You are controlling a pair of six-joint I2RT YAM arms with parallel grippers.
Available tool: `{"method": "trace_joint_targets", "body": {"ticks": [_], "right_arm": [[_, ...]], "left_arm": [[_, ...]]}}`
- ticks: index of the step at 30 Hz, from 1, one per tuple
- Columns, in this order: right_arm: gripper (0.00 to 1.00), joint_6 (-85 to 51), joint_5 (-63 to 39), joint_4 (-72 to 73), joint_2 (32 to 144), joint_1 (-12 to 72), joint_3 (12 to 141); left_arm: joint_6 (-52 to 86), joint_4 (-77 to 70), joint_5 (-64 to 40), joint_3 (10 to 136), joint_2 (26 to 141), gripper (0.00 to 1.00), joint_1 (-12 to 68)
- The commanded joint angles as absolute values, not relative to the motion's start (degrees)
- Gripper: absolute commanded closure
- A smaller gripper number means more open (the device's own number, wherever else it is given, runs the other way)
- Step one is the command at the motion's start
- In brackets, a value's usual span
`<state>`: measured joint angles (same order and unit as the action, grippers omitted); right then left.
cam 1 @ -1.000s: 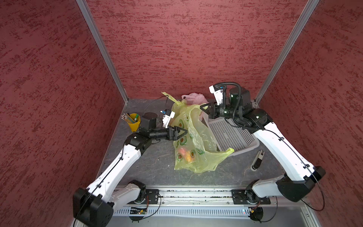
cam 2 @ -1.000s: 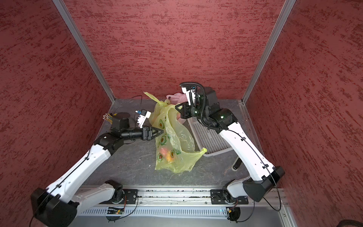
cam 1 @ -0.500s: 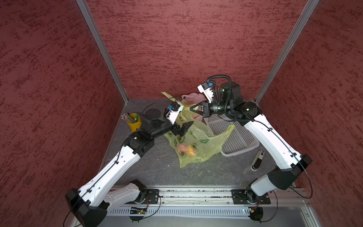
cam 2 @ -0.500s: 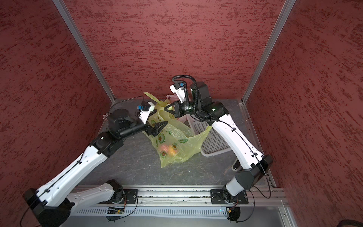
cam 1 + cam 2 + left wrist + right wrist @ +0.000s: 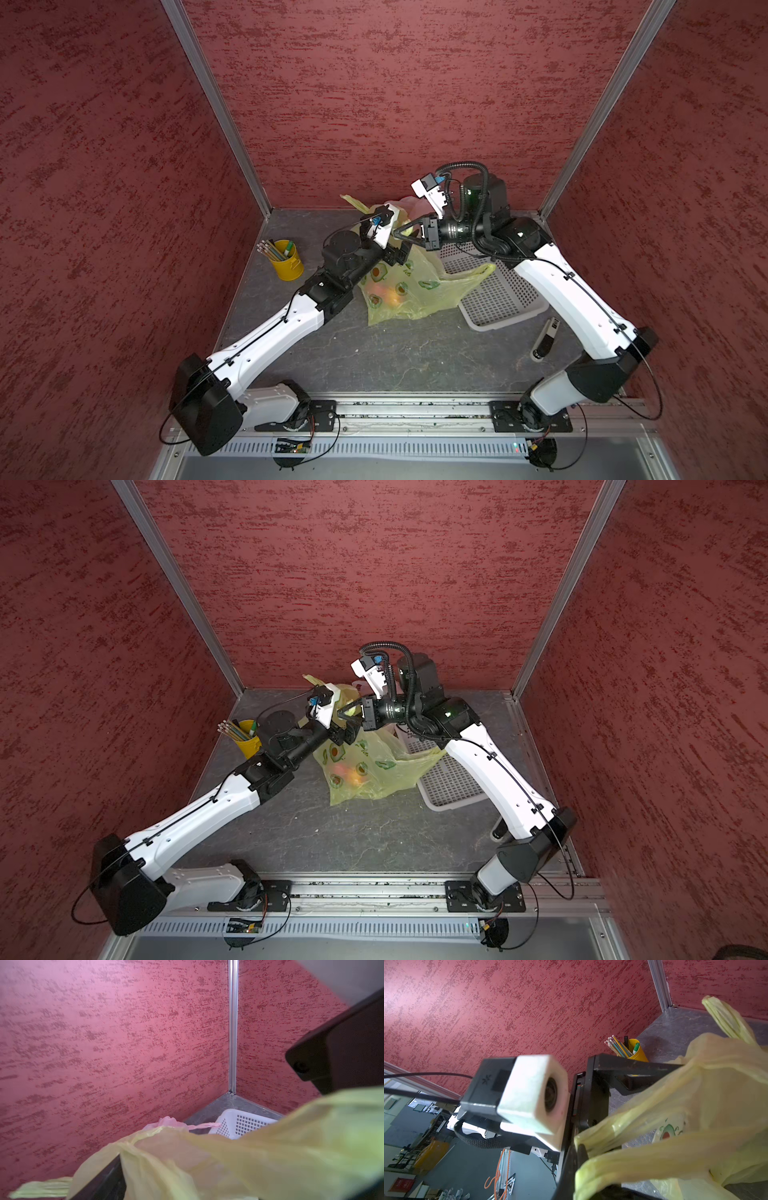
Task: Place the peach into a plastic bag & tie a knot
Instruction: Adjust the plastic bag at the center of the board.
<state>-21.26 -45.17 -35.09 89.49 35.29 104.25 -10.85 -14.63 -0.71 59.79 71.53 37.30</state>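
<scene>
The yellow plastic bag (image 5: 419, 289) with avocado prints lies partly raised at the back of the table, also visible in a top view (image 5: 386, 766). The peach (image 5: 390, 294) shows orange-red through its film. My right gripper (image 5: 397, 235) is shut on a bunched handle of the bag (image 5: 654, 1159), held above the table. My left gripper (image 5: 398, 254) sits just beneath it, jaws wide apart, with bag film (image 5: 228, 1157) draped over one dark finger (image 5: 104, 1180). From the right wrist view the left gripper's upper finger (image 5: 633, 1068) reaches into the bag's folds.
A yellow cup of pencils (image 5: 286, 264) stands at the back left. A white mesh basket (image 5: 498, 299) lies at the right under the bag's free handle. A pink bag (image 5: 409, 205) sits against the back wall. A black-and-white marker (image 5: 546, 338) lies near the right arm.
My right gripper has swung left with the bag handle, meeting the left gripper. The left arm rose and reached farther back. The bag was dragged back, its free handle now over the basket.
</scene>
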Motion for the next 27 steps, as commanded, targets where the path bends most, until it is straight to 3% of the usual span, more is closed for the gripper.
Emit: {"method": "trace_joint_targets", "body": {"ticks": [1, 4, 5, 6, 10, 12, 19, 27], "right_arm": [[1.00, -21.56, -46.88, -33.42, 87.81, 35.73, 103.21], [1.00, -21.47, -46.67, -33.49, 87.80, 35.69, 103.03], [1.00, -21.60, -45.92, -33.58, 87.68, 35.69, 103.14], [1.00, -21.78, -44.95, -33.53, 87.71, 35.68, 103.31], [1.00, -21.82, -42.50, -35.15, 88.74, 35.59, 105.86], [1.00, -21.54, -41.71, -36.30, 89.58, 35.57, 107.45], [1.00, -20.96, -43.31, -38.38, 92.71, 35.59, 110.55], [1.00, -21.68, -45.64, -38.51, 93.71, 35.77, 111.34]], "left_arm": [[-11.33, -17.27, 0.42, 60.90, 72.76, 0.23, 37.51], [-11.60, -18.00, 2.08, 59.90, 72.76, 0.46, 37.33], [-11.79, -17.74, 2.37, 59.65, 72.69, 0.48, 37.14], [-11.75, -16.62, 2.68, 59.59, 72.60, 0.45, 37.09], [-10.97, -14.21, 5.23, 55.12, 68.61, 0.07, 37.60], [-10.49, -15.78, 7.11, 49.99, 64.04, 0.01, 38.15], [-11.57, -12.29, 8.88, 43.67, 51.70, 0.00, 38.05], [-16.73, -11.51, 1.52, 53.39, 57.41, 0.00, 37.00]]}}
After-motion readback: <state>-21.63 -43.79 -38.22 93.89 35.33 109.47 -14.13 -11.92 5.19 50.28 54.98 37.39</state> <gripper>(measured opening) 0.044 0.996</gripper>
